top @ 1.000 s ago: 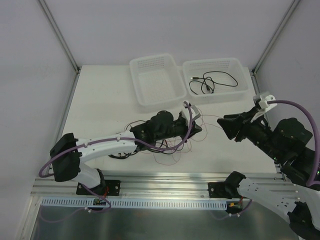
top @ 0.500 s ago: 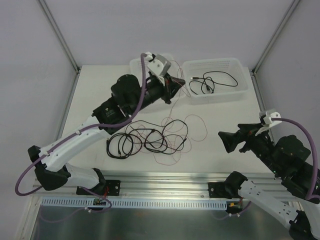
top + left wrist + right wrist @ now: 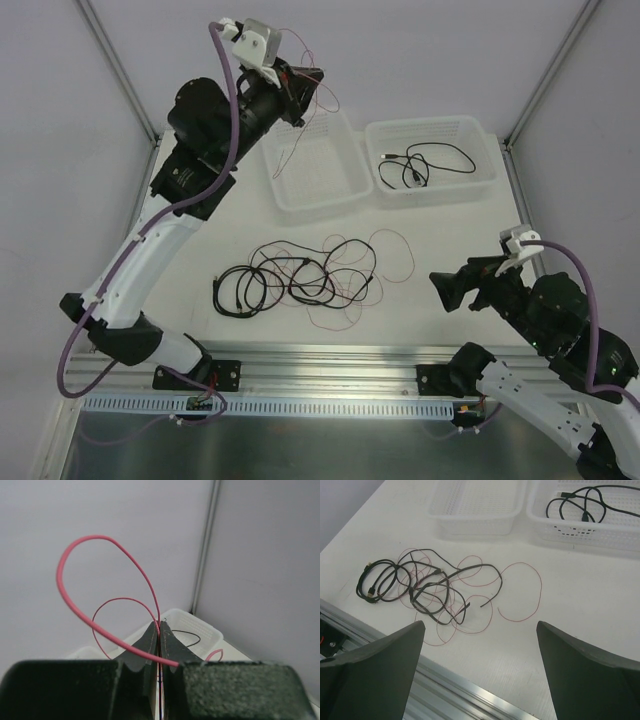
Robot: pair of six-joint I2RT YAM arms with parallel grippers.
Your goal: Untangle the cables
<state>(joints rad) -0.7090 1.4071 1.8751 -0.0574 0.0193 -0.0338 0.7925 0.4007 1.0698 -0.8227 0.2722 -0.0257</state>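
A tangle of black cables and fine red wires (image 3: 300,278) lies on the white table, and it also shows in the right wrist view (image 3: 430,592). My left gripper (image 3: 312,82) is raised high above the left basket (image 3: 300,118) and is shut on a red wire (image 3: 331,97). In the left wrist view the red wire (image 3: 100,536) loops up from the closed jaws of that gripper (image 3: 159,629). A thin strand hangs down toward the basket. My right gripper (image 3: 447,290) is open and empty, right of the tangle. It hovers over the table near the front edge (image 3: 480,630).
The right basket (image 3: 430,125) holds a coiled black cable (image 3: 420,165), which also shows in the right wrist view (image 3: 580,502). A metal rail (image 3: 330,365) runs along the table's near edge. Grey walls enclose the back and sides.
My left arm has risen from the tangle on the table to high above the left basket, carrying the red wire up. My right gripper has shifted slightly toward the near edge.
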